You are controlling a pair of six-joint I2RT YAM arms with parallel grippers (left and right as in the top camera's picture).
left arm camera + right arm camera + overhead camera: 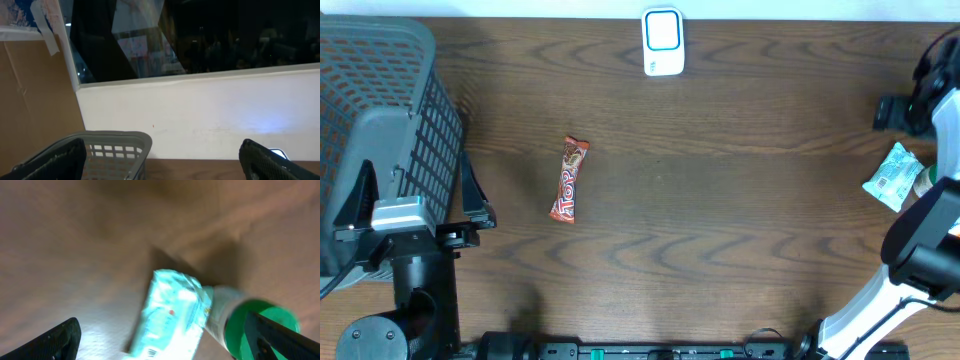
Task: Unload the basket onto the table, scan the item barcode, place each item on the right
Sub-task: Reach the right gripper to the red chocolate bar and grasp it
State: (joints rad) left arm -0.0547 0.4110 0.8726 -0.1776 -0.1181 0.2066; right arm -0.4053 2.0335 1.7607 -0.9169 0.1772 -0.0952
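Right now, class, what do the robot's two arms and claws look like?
The left arm is black with a silver-grey wrist block; the right arm has white links and black joints. The left claw and right claw both have dark fingers.

The basket (380, 40) lies just ahead of the left pincer (415, 192), the candy bar (570, 178) on the table (740, 200) to its right, and the packet (170, 312) behind the right pincer (161, 320) touches a bottle (260, 327).
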